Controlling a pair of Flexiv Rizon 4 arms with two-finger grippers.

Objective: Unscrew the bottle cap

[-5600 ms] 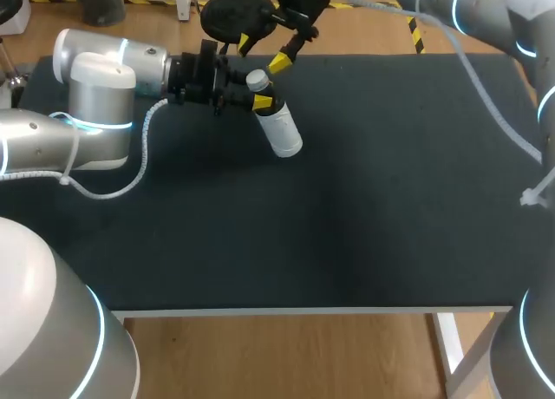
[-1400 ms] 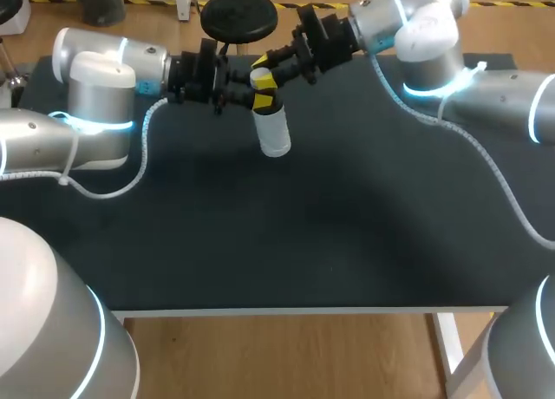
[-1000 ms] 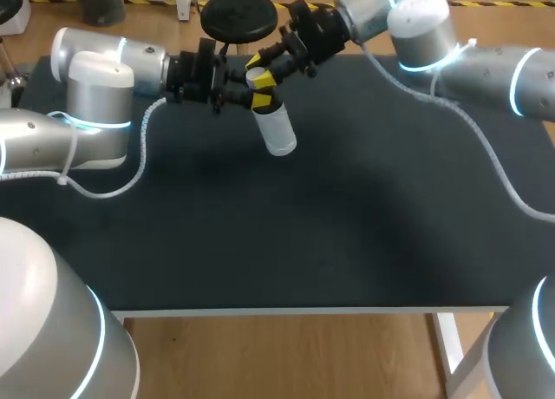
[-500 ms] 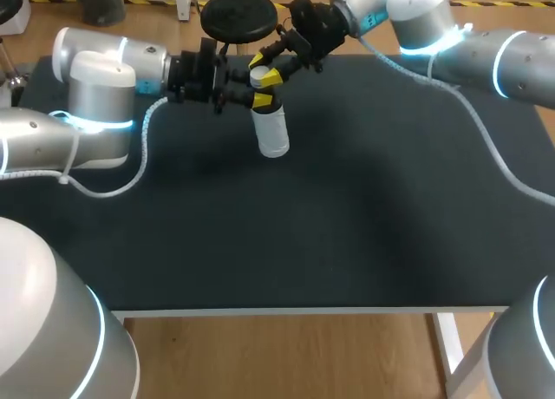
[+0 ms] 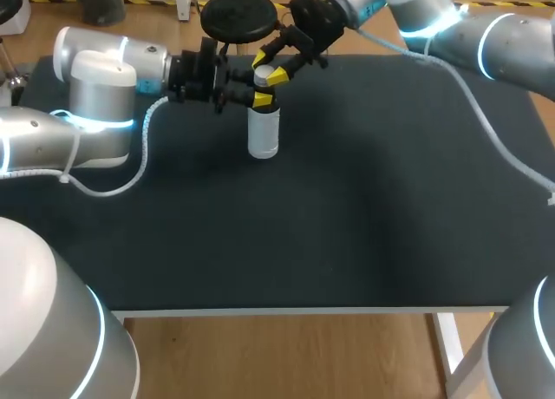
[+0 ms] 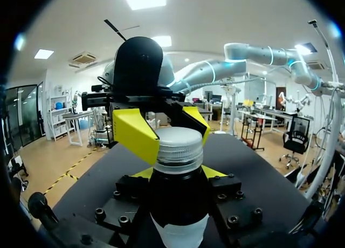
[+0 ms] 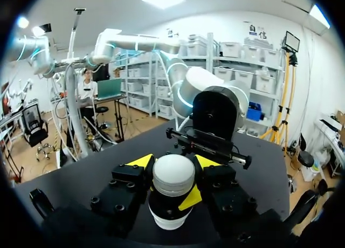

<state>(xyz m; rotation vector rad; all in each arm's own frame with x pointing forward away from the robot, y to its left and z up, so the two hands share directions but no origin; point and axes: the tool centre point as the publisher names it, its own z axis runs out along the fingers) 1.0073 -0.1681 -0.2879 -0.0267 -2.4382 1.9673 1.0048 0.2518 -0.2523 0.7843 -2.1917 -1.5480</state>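
The bottle (image 5: 263,137) stands upright in the upper middle of the head view, its neck pinched by the left gripper (image 5: 260,99). The right gripper (image 5: 268,68) sits at the bottle cap (image 6: 178,146), closed on it. I'd want the left clamping hard while the right twists squarely.

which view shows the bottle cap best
The left wrist view: the bottle cap sits close, with its ribbed side plain to see. The right wrist view shows mainly its top. The head view shows only a small pale speck.

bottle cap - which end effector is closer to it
Right. The right end effector sits at the bottle cap, level with it; the left end effector grips the neck of the bottle just below.
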